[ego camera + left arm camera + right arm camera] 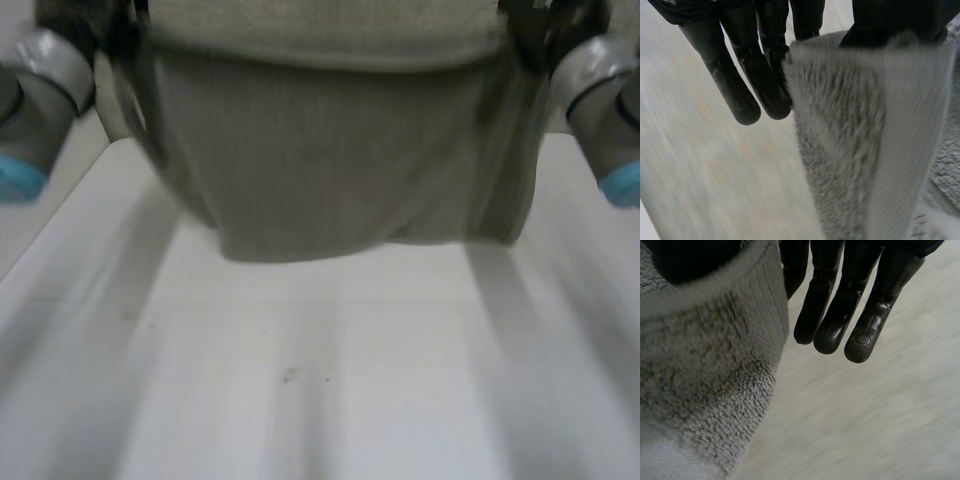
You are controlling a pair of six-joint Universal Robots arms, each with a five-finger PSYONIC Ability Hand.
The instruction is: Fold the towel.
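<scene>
A grey-beige towel hangs in the air above the white table, its lower edge sagging free. My left hand holds one upper corner and my right hand the other. In the left wrist view the towel is pinched between the thumb and a finger of my left hand, with the other fingers straight beside it. The right wrist view has the towel clamped under the thumb of my right hand in the same way, fingers straight alongside.
The table's left edge runs diagonally below my left arm. My right arm is at the far right. A small dark speck lies on the table in front of the towel.
</scene>
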